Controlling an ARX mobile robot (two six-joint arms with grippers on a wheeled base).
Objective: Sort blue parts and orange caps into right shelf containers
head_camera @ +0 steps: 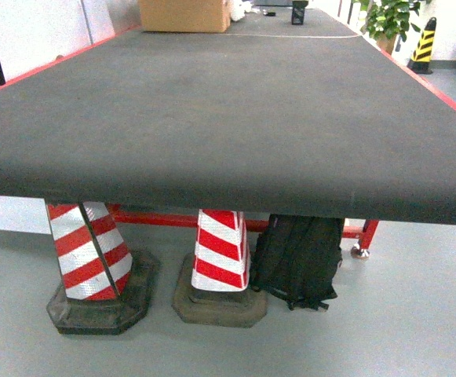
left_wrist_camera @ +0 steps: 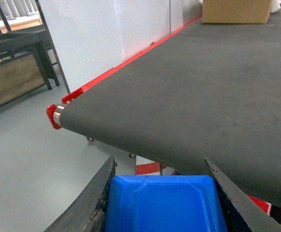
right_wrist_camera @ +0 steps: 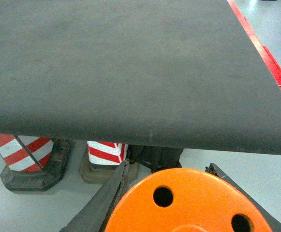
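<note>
The left gripper (left_wrist_camera: 159,203) pinches a bright blue moulded plastic part (left_wrist_camera: 164,205) between its two dark fingers (left_wrist_camera: 89,203), seen at the near edge of the left wrist view. The right gripper (right_wrist_camera: 188,203) clamps a round orange cap (right_wrist_camera: 193,205) with dark holes in its flat face, held between black fingers (right_wrist_camera: 106,203) low in the right wrist view. Both loads hang just short of the near end of a long dark grey conveyor belt (head_camera: 228,110) edged by a red-painted frame (head_camera: 439,90). Under the belt's near end stand two red-and-white striped traffic cones (head_camera: 220,251) on black bases, with a black backpack (head_camera: 298,259) to their right on the grey floor (head_camera: 416,314). At the belt's far end sits a brown cardboard box (head_camera: 184,14); a potted green plant (head_camera: 388,17) stands far right.
</note>
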